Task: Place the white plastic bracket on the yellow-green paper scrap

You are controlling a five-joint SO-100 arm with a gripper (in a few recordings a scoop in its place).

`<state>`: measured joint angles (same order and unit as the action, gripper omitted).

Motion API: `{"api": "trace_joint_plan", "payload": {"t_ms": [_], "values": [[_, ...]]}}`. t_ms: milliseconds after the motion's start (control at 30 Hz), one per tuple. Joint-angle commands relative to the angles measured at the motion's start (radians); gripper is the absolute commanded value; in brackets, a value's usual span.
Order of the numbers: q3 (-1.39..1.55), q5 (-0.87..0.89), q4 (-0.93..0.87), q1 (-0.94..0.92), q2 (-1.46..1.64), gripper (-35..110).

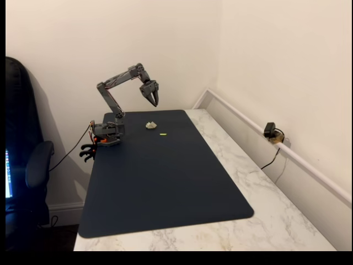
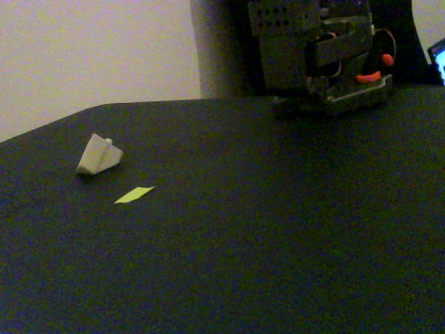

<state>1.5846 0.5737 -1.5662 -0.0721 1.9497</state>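
The white plastic bracket [image 1: 150, 125] [image 2: 98, 156] lies on the dark mat near its far edge, a small off-white wedge. Just in front of it and a little to the right in a fixed view lies the yellow-green paper scrap [image 1: 163, 134] [image 2: 134, 195], flat and apart from the bracket. My gripper [image 1: 154, 101] hangs in the air above and slightly behind the bracket, pointing down, its fingers slightly parted with nothing between them.
The dark blue mat [image 1: 165, 187] covers most of the marble table [image 1: 265, 210]. The arm's base [image 1: 107, 134] [image 2: 327, 62] is clamped at the mat's far left corner. A small camera [image 1: 271, 132] sits by the right wall. An office chair [image 1: 25, 165] stands at the left.
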Motion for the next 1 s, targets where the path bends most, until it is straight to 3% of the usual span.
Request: {"api": "trace_joint_plan", "payload": {"t_ms": [0, 333, 533, 767, 967], "values": [[-0.081, 0.167, -0.075, -0.060, -0.057, 8], [0.044, 0.150, 0.034, -0.137, -0.071, 4], [0.005, 0.232, -0.052, -0.293, -0.195, 11], [0.126, 0.183, 0.008, -0.515, -0.153, 18], [0.256, 0.104, 0.091, -0.565, -0.133, 19]]}}
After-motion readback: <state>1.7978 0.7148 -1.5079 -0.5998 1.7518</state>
